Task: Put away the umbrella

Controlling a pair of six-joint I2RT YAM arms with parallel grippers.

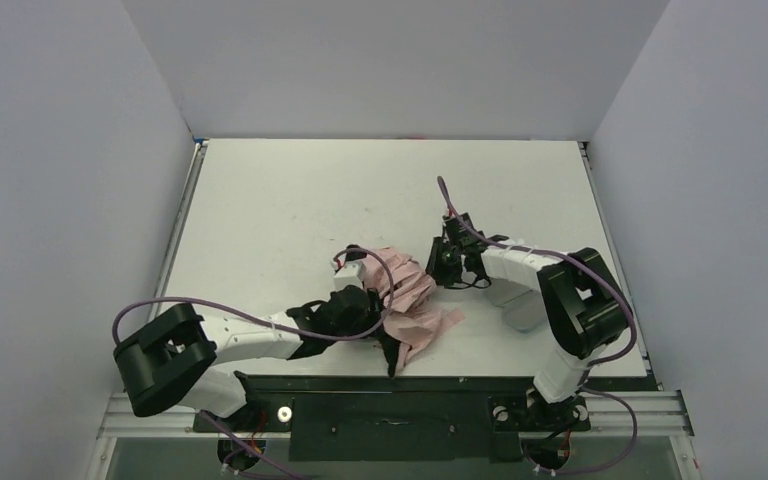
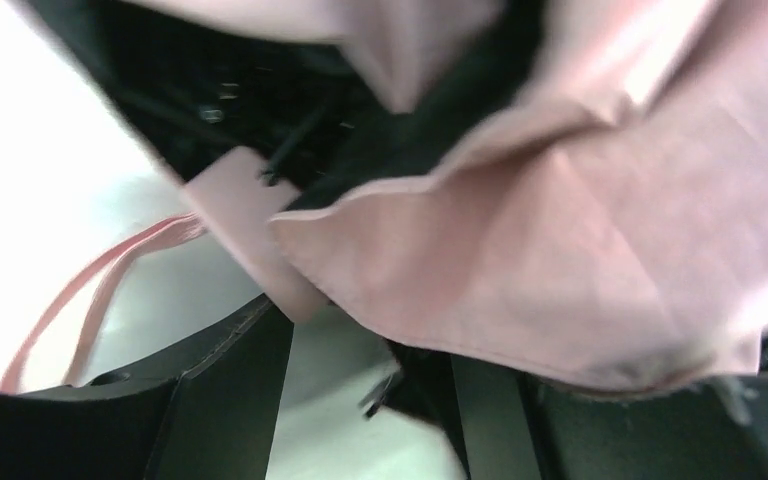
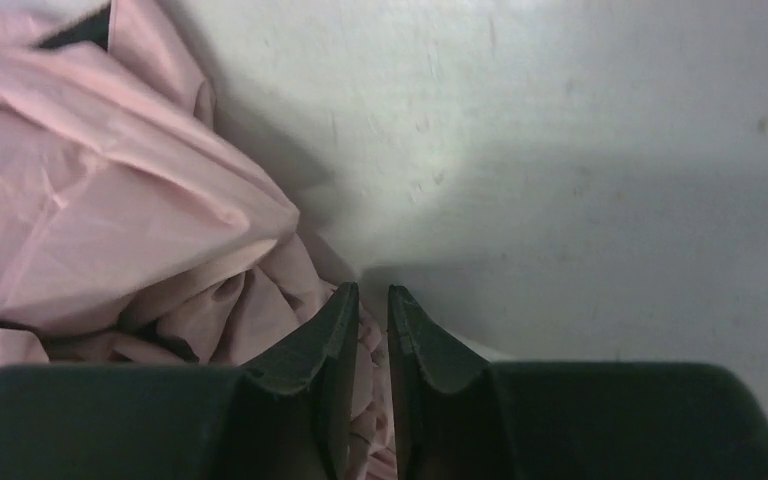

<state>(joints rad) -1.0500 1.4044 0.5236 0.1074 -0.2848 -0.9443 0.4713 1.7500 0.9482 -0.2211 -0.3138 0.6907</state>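
Observation:
The umbrella (image 1: pixel 410 295) lies crumpled at the table's near middle, pale pink fabric bunched over black ribs (image 2: pixel 290 140). My left gripper (image 1: pixel 378 318) is pushed in under its left side. In the left wrist view its fingers (image 2: pixel 220 400) stand apart with bare table between them, and the canopy (image 2: pixel 580 250) drapes over their tips, hiding any grip. The pink loop strap (image 2: pixel 90 290) trails to the left. My right gripper (image 1: pixel 447 265) sits at the umbrella's right edge. Its jaws are almost together with a fold of pink fabric (image 3: pixel 140 210) pinched between them (image 3: pixel 373 292).
The white table (image 1: pixel 290 200) is boxed in by pale walls on three sides. A black rail (image 1: pixel 400 385) runs along the near edge just below the umbrella. Purple cables loop off both arms.

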